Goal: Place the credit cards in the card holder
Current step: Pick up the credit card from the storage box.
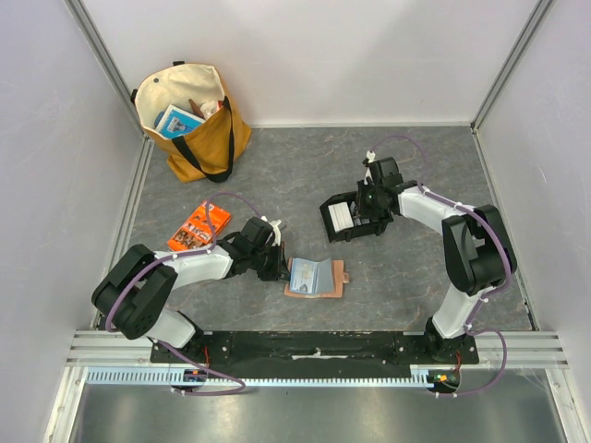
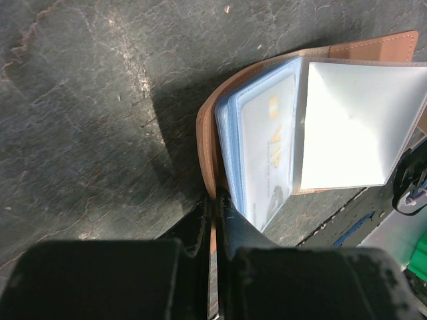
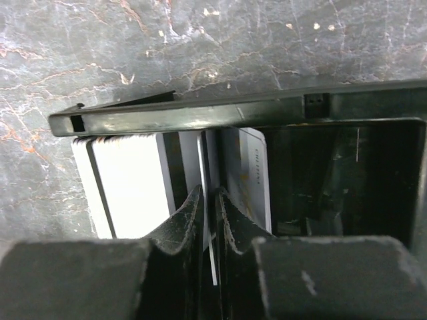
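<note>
The card holder [image 1: 314,277] lies open on the grey table, light-blue slotted face up. My left gripper [image 1: 280,263] is shut on the edge of its tan-brown cover [image 2: 212,140], lifting that side; clear sleeves [image 2: 267,147] fan out beside it. The credit cards [image 1: 342,217] stand as a pale stack [image 3: 130,180] in the left compartment of a black tray [image 3: 233,113]. My right gripper [image 1: 367,210] reaches down into this compartment. One thin card [image 3: 203,160] stands edge-on between its fingers [image 3: 209,193], which are a little apart, with a dark gap beside the card.
An orange printed packet [image 1: 199,227] lies behind the left arm. A yellow tote bag [image 1: 199,120] with items inside stands at the back left corner. The black tray's [image 1: 355,221] right compartment [image 3: 347,180] looks dark and empty. White walls enclose three sides.
</note>
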`<state>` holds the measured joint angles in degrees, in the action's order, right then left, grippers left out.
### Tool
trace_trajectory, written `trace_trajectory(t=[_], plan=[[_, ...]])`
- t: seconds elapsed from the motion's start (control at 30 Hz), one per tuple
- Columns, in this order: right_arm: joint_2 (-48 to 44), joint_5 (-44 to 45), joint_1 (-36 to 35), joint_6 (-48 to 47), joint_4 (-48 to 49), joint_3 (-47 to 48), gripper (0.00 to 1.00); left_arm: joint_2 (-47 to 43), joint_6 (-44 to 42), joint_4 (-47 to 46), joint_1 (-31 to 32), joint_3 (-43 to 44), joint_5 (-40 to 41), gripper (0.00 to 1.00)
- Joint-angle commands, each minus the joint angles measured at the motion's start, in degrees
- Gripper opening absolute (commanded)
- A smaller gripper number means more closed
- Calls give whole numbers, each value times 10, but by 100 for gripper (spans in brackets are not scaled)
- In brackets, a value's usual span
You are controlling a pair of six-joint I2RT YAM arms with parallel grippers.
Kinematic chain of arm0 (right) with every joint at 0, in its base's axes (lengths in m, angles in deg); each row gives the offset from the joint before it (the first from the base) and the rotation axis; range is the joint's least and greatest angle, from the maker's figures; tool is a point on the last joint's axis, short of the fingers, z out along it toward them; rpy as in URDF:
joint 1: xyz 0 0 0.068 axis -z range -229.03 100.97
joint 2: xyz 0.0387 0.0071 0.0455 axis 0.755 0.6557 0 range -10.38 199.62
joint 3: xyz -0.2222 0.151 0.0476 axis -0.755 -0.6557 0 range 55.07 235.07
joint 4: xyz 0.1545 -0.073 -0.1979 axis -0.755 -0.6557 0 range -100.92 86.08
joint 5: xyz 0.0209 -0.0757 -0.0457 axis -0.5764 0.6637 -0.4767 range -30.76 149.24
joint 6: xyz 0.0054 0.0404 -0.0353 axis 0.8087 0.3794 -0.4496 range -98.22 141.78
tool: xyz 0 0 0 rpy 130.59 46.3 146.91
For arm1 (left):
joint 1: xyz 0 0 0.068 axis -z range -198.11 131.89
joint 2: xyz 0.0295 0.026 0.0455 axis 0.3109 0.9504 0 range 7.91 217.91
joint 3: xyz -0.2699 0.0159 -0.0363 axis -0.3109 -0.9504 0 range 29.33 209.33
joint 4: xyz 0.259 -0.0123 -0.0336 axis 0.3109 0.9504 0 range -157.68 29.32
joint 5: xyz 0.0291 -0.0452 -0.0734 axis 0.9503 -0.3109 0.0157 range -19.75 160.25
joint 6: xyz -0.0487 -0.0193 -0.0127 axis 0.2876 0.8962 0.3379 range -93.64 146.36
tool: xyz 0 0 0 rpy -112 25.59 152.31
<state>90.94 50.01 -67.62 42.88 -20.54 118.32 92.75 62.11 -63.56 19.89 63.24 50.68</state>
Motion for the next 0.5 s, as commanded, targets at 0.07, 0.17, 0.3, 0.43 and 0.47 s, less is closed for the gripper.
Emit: trace_trajectory(t=[0.07,0.17,0.3,0.43,0.47], plan=[[-11,19,-5,-14,-10,35,1,13,-26,23,1,-2,16,2],[-35,28,-6,-22,-22,43,0,11,-25,23,2,-4,18,2],[-66,51,-7,-29,-53,58,0,10,-26,24,1,-5,18,2],[-89,83,-21,-30,-79,69,0,10,-26,25,1,-2,17,2],[-92,104,-27,-30,-89,72,0,9,-27,25,2,-2,18,2]])
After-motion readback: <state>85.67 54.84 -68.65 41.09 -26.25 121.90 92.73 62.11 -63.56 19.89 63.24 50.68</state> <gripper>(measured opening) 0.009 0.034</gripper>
